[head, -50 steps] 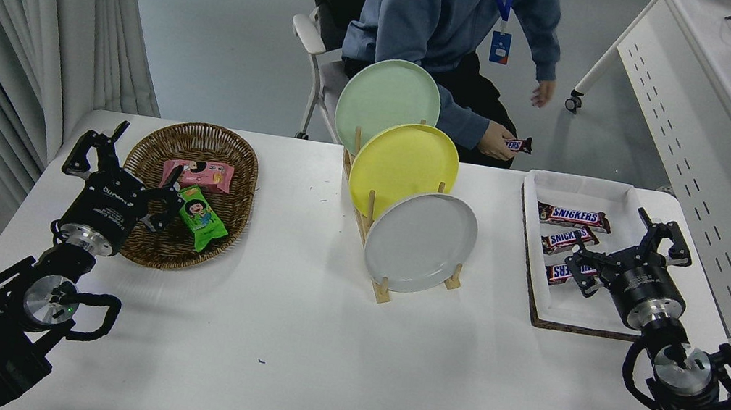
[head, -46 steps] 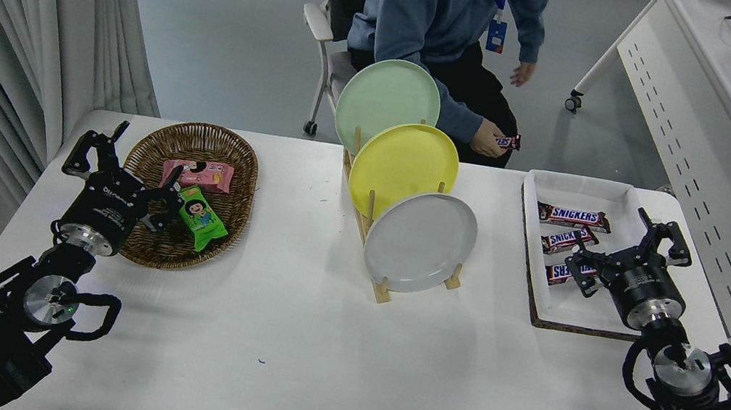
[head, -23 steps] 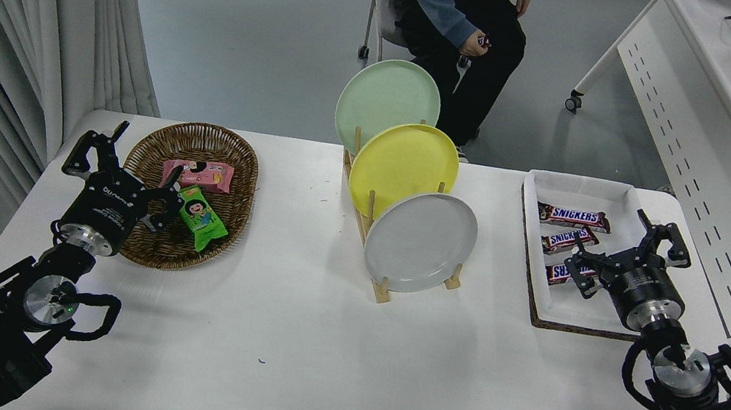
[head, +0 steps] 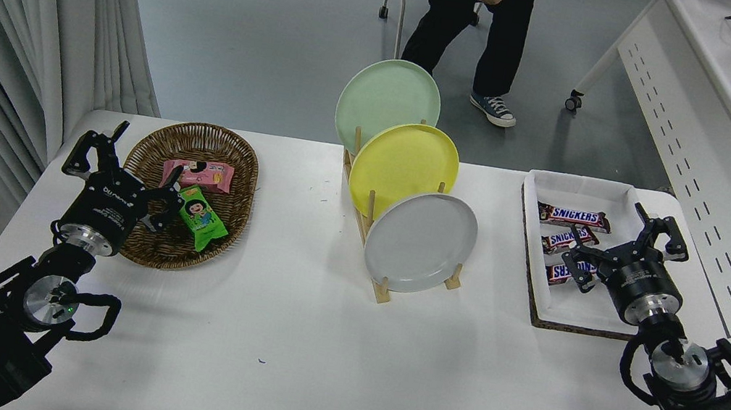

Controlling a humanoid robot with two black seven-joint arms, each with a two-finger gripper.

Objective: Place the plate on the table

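The light-grey plate (head: 421, 243) stands on edge in the front slot of a wooden rack (head: 384, 291) at the middle of the white table (head: 312, 358). Behind it stand a yellow plate (head: 404, 169) and a pale green plate (head: 388, 104). My right gripper (head: 623, 242) is open and empty, over the tray at the right, well to the right of the grey plate. My left gripper (head: 123, 159) is open and empty, parked at the lower left by the basket.
A wicker basket (head: 188, 195) with snack packs sits at the left. A white tray (head: 575, 249) with Snickers bars (head: 573, 216) sits at the right. A person (head: 473, 9) on a chair is beyond the far edge. A white perforated-panel desk (head: 729, 131) stands at the right.
The person has rolled back from the table's far edge, hand and bar withdrawn. My right gripper has shifted slightly forward and left. The plates and left arm have not moved.
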